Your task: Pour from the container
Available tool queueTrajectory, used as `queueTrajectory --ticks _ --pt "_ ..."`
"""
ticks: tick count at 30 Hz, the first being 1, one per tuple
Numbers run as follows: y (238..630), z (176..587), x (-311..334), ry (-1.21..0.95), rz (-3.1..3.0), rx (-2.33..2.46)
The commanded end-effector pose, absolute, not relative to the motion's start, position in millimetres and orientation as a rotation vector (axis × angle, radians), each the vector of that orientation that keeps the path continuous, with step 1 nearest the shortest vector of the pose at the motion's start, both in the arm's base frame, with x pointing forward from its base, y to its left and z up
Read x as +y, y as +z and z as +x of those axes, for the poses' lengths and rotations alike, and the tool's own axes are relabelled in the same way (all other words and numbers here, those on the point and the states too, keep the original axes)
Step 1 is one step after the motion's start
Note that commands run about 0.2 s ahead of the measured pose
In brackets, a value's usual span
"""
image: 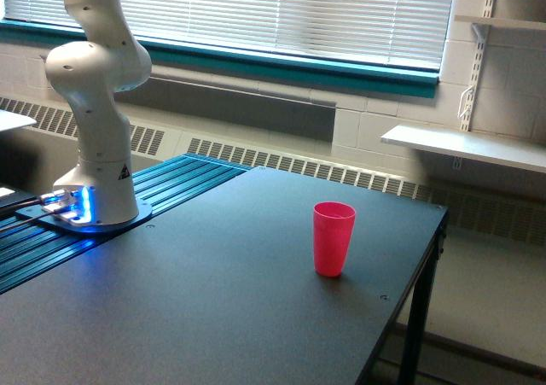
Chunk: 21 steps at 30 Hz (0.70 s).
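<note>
1. Black table (213,300): mostly bare matte top.
2. Robot arm (94,103): only base and lower links in frame, at the exterior view's left. Gripper is above the frame edge, so I can't tell whether the fingers are open or gripping.
3. Pink cup (333,238): upright, near the table's right edge, likely the pour target.
4. Container: not visible, presumably held overhead. Handling properties and grip point can't be judged from here.

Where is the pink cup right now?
In the exterior view, the pink cup stands upright on the dark table, toward the view's right near the table's far right edge, well apart from the robot's base.
</note>
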State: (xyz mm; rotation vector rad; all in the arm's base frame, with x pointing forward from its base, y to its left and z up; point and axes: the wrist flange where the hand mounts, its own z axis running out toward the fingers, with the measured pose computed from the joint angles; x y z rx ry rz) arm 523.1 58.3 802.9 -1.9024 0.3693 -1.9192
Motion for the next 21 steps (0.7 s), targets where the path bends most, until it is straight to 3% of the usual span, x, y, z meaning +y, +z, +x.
queueTrajectory --ticks 1,21 --pt "790 530 60 -1.777 -1.969 0.493" --pt "734 535 76 -1.634 -2.330 0.541"
